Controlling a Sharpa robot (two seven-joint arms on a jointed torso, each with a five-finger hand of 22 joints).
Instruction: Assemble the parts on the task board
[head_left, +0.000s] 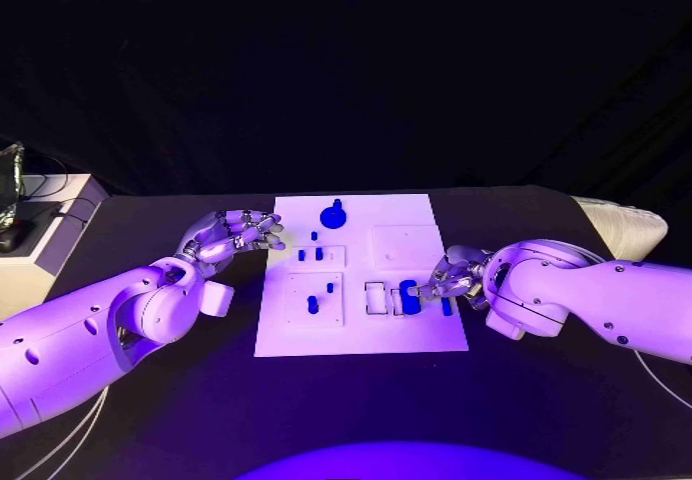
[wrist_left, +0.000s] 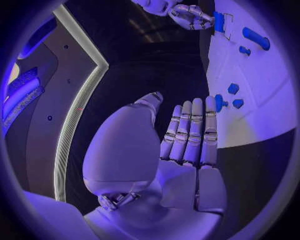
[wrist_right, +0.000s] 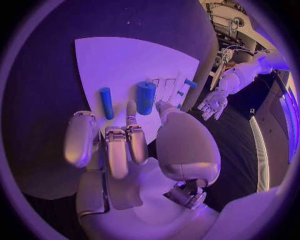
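Fingers of the right hand (head_left: 450, 276) are near a thick blue cylinder part (head_left: 410, 297) on the flat white task board (head_left: 421, 340); whether they grip it cannot be told. The left hand (head_left: 235, 232) hovers, fingers loosely curled, holding nothing.

Just past the right hand's (head_left: 450, 277) fingertips (wrist_right: 130, 111) a thick blue peg (wrist_right: 146, 97) and a thin blue rod (wrist_right: 107, 103) stand close together on the white board (head_left: 404, 210), narrowing any way through. Bare board lies beyond them. Ahead of the left hand's (head_left: 238, 233) fingers (wrist_left: 195, 125) small blue pieces (wrist_left: 235, 96) sit at the board's edge; black table (head_left: 173, 400) lies open behind.
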